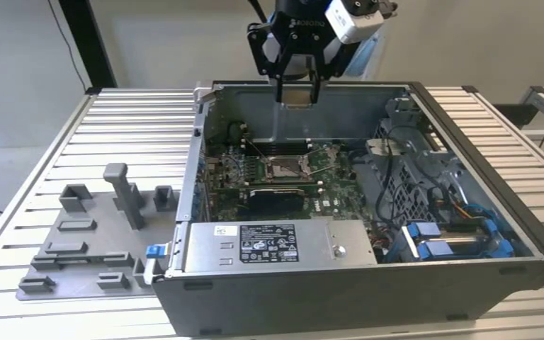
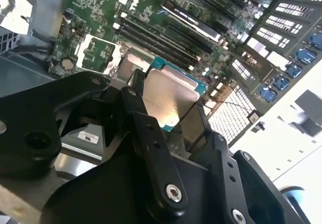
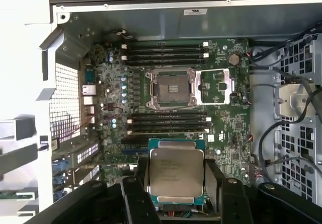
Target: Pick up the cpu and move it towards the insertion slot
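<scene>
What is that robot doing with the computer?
The robot arm's pincer is holding the cpu, a small flat silvery chip, between its fingers. It hangs in the air above the open computer case. Down inside, on the green board, sits the insertion slot, a square metal frame with its lid swung open. The chip is not in the slot yet.
</scene>
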`<state>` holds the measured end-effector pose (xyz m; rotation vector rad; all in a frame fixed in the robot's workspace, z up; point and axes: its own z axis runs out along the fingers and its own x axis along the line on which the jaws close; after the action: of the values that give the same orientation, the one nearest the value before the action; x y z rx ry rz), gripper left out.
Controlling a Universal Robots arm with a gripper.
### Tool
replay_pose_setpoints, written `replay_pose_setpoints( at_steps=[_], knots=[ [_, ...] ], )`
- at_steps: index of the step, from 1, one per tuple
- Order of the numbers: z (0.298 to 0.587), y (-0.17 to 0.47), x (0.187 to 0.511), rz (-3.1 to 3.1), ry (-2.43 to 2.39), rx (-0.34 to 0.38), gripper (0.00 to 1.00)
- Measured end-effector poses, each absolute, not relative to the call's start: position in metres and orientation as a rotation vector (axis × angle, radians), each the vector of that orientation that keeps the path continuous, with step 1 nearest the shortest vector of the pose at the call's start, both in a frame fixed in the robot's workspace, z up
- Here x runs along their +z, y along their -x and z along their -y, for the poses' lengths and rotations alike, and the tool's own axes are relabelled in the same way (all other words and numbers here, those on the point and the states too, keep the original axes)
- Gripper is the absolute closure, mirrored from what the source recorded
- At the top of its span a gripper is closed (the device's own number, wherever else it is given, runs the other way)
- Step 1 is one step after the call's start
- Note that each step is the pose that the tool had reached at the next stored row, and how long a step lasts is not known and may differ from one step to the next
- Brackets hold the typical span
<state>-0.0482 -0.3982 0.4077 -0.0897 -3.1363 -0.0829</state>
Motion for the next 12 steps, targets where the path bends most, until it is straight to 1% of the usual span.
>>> replay_pose_setpoints(
  at_steps=[12],
  knots=[
    [0.375, 0.043, 0.404, 3.136, 0.090, -0.083, 1.00]
  ],
)
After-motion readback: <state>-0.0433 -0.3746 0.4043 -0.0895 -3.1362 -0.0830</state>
